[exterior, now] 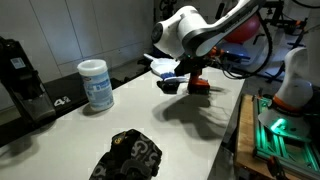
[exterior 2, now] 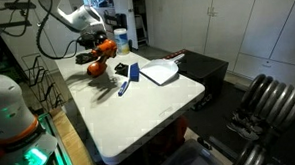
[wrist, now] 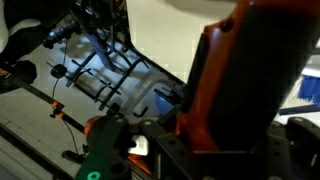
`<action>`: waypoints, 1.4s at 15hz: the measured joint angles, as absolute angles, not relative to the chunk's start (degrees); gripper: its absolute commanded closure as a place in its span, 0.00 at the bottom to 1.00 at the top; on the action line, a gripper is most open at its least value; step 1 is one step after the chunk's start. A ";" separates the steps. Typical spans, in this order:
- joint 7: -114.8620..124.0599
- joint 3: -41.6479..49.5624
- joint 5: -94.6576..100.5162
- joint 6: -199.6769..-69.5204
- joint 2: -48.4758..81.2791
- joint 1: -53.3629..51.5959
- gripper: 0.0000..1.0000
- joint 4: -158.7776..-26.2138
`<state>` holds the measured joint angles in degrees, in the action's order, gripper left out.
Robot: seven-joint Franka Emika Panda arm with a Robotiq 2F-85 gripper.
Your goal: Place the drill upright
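The drill (exterior: 193, 86) is orange-red and black and is held at the white table (exterior: 150, 120) near its far edge. It also shows in the other exterior view (exterior 2: 99, 61). My gripper (exterior: 190, 72) comes at it mostly from the side and is shut on its body, with the arm's white wrist just above. In the wrist view the orange drill body (wrist: 240, 80) fills the right side, right between the jaws (wrist: 190, 135). The drill looks tilted, with its base near or on the table top; I cannot tell whether it is clear of it.
A white wipes canister (exterior: 97, 85) and a black machine (exterior: 20, 75) stand at one side. A black lumpy object (exterior: 128, 155) lies at the near edge. A white tray (exterior 2: 159, 72), a blue item (exterior 2: 133, 72) and a small tool (exterior 2: 123, 88) lie beside the drill.
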<state>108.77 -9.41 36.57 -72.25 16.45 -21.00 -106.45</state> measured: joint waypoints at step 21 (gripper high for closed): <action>116.85 -10.27 46.84 -68.81 23.83 -23.41 0.90 -105.54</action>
